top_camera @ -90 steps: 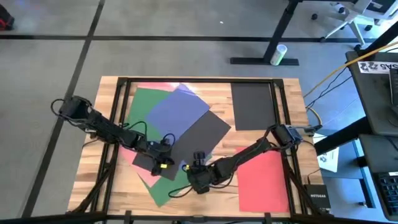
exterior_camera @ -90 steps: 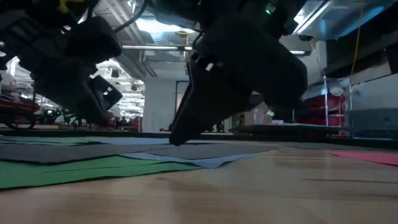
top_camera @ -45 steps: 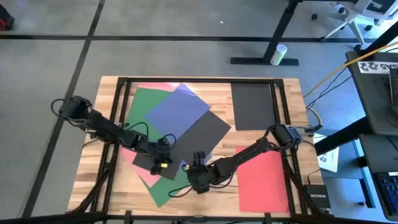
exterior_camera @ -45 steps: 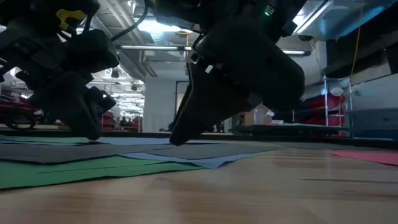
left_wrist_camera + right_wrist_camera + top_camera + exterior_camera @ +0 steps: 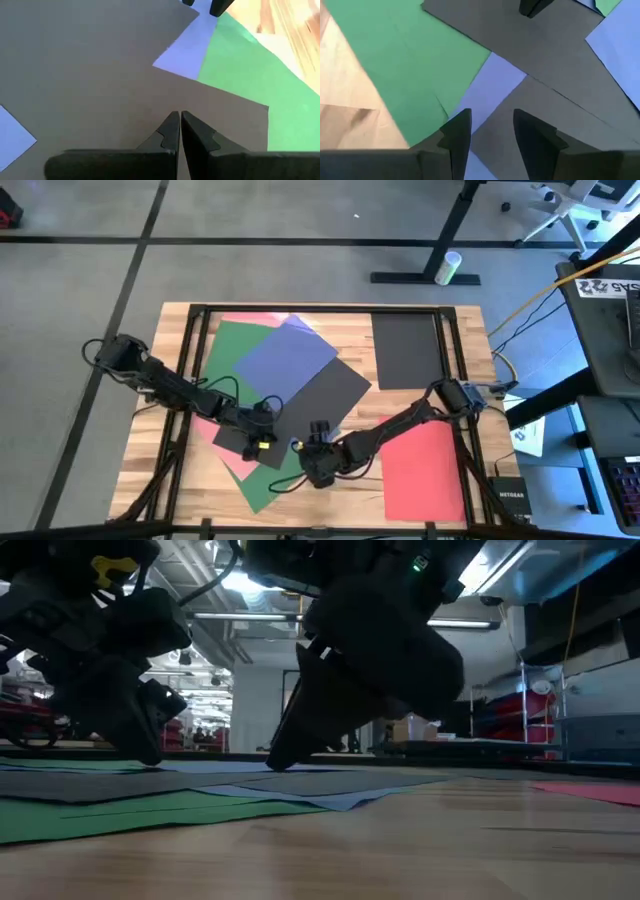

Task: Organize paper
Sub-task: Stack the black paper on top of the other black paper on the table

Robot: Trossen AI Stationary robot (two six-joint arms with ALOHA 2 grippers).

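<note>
L gripper is sitting low over the paper pile w/ fingers pressed together, nothing between them, tips right on a black sheet near the front-left of the table. R gripper is hovering just beside it toward the middle, fingers apart, a gap showing between them, tips down over a corner where a blue sheet is peeking out between black and green.

From above, both arms are reaching in toward the front-center, L gripper and R gripper near each other.

Paper is lying mostly in a fanned, overlapping pile on the table's left half: pink sheet at the bottom, green over it, blue over that, a black one tilted across the middle. Another black sheet is lying squared off alone at back right, and a red one by itself at front right, both well apart from the pile.
</note>
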